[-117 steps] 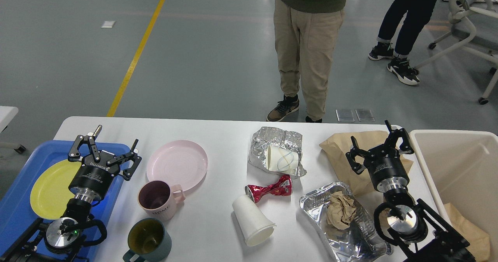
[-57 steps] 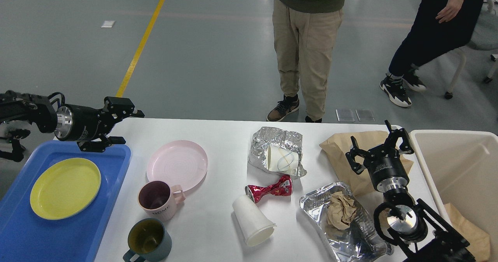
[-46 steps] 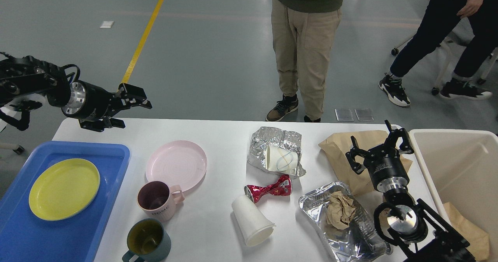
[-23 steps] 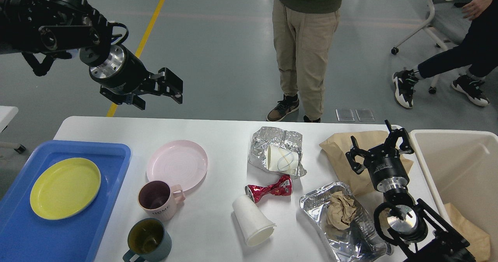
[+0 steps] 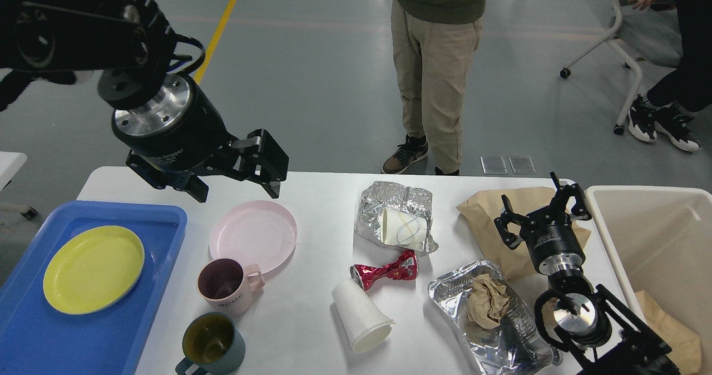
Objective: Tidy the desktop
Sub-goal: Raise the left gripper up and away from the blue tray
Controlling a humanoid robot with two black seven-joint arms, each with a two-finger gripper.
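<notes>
Nearest us on the white desktop [image 5: 311,336], the wide surface that carries everything here, a dark green mug [image 5: 213,344] stands upright and looks empty, a rigid thing we would judge best taken by rim or handle. Beside it to the right a white paper cup [image 5: 361,315] lies on its side, light and easily crushed, and a foil tray [image 5: 489,319] holds a wad of crumpled brown paper [image 5: 486,300], both thin, soft and likely to buckle under a hard pinch. Our right gripper [image 5: 542,213] hovers over a brown paper bag [image 5: 500,219] near the right edge, its fingers spread wide and holding nothing. At far right the beige bin [image 5: 648,236] holds what looks like brown paper in its near corner. On the left the blue tray [image 5: 83,330] carries one yellow plate [image 5: 93,268]. Further in, a pink mug [image 5: 225,286] lettered HOME stands just beside a pink plate [image 5: 253,235], which lies flat on the surface; the plate looks stiff, smooth and slippery, and we judge its raised rim the only place to take hold. A crushed red can [image 5: 384,270] lies mid-table, and behind it crumpled foil [image 5: 392,208] wraps a second paper cup [image 5: 403,227]. Our left gripper [image 5: 233,172] hangs above the far edge of the pink plate, fingers parted and empty. Beyond the desktop, a person in khaki trousers [image 5: 434,69] stands on the grey floor.
</notes>
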